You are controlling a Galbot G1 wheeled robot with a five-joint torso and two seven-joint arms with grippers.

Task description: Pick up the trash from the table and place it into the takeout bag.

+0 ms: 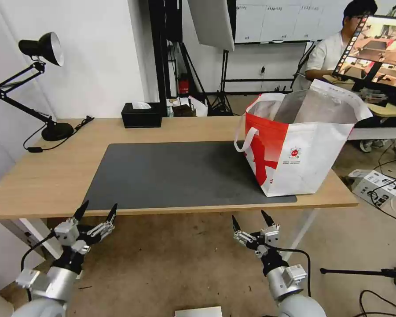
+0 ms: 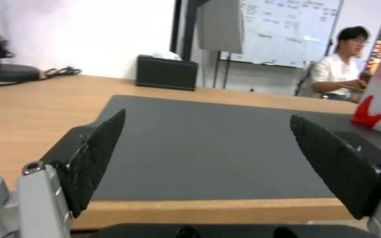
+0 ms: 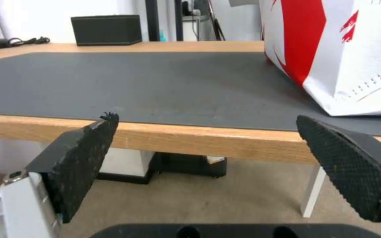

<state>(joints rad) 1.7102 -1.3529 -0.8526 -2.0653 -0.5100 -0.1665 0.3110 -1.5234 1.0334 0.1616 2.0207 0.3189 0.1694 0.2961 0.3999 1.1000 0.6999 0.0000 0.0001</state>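
Trash is not seen on the bench; the dark mat is bare, and the takeout bag stands open on the mat's right end, so the trash is judged to be inside it already. Both the left end effector and the right end effector are held low, just in front of the mat's near edge, spread wide and holding nothing. If an arm were lifted carelessly, the bench edge could be hit, or the bag bumped and tipped.
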